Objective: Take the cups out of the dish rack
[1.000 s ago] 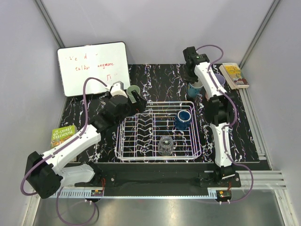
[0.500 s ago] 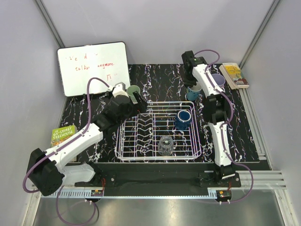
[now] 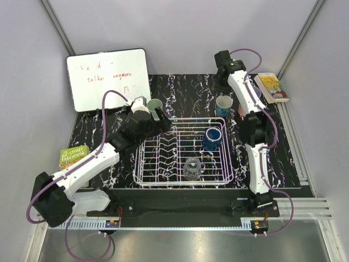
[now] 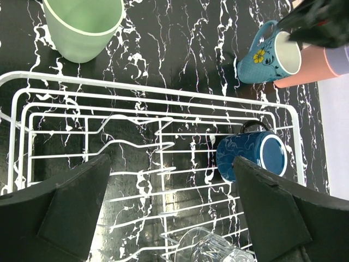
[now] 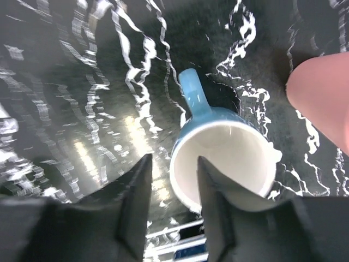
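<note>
The white wire dish rack (image 3: pixel 163 164) holds a dark blue cup (image 3: pixel 212 138) upside down and a clear glass (image 3: pixel 191 168); both also show in the left wrist view, the blue cup (image 4: pixel 251 155) and the glass (image 4: pixel 207 248). A pale green cup (image 3: pixel 155 106) stands on the table beyond the rack's far left corner. A teal cup (image 3: pixel 223 102) with a handle stands upright beyond the far right corner, next to a salmon pink cup (image 3: pixel 241 109). My left gripper (image 3: pixel 162 123) is open and empty over the rack's far left part. My right gripper (image 3: pixel 222 83) is open above the teal cup (image 5: pixel 229 158), touching nothing.
A whiteboard (image 3: pixel 109 79) leans at the back left. A green book (image 3: pixel 73 157) lies at the left edge and a yellow book (image 3: pixel 271 87) at the back right. The pink cup (image 5: pixel 322 98) is close to the right of the teal cup.
My right gripper has let go of the teal cup and lifted back from it. My left gripper has barely moved.
</note>
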### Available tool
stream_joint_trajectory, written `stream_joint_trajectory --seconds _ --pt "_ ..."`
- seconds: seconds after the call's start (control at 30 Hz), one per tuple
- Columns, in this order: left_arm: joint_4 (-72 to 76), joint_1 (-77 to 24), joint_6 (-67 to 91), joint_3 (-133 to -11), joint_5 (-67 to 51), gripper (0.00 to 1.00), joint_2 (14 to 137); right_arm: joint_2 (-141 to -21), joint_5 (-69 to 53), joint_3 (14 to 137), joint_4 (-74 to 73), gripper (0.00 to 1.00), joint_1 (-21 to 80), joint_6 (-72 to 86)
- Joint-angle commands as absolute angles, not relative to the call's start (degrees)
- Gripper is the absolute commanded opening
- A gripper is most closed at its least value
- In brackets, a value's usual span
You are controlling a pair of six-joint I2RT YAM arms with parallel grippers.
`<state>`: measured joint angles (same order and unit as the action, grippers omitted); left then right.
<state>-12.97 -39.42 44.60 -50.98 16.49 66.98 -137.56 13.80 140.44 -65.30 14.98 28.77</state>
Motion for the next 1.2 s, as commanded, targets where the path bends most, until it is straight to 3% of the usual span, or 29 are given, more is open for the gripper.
stream_joint_trajectory --seconds 0.0,0.13,0.27,0.43,0.53,0.67,1.17 --pt "-12.13 -39.46 44.03 -51.24 15.21 0.99 65.83 -127.45 13.27 139.57 -63.37 0.51 15.64 28.56" --pt "-12.13 -39.46 43.33 -51.15 15.12 0.99 64.6 -120.43 9.51 135.54 -59.78 0.69 16.52 28.39" --pt "-12.83 -40.08 40.79 -52.2 15.03 0.99 64.95 -103.77 -0.51 116.09 -44.36 0.88 16.87 28.73" --pt "-17.39 -44.37 38.24 -55.71 15.9 0.99 69.43 -89.05 -9.83 97.67 -34.63 0.91 17.14 28.92" --pt "-21.52 -51.13 36.22 -58.7 23.78 0.99 71.63 -78.62 -9.49 86.26 -30.87 0.91 18.72 28.04" --pt "-24.34 -59.48 38.14 -59.5 28.03 0.99 72.25 -71.55 -10.1 80.17 -30.67 0.91 20.74 28.91" --pt "-27.16 -72.42 44.03 -63.45 31.29 0.99 83.67 -58.98 -5.19 64.95 -30.67 0.92 30.93 31.29"
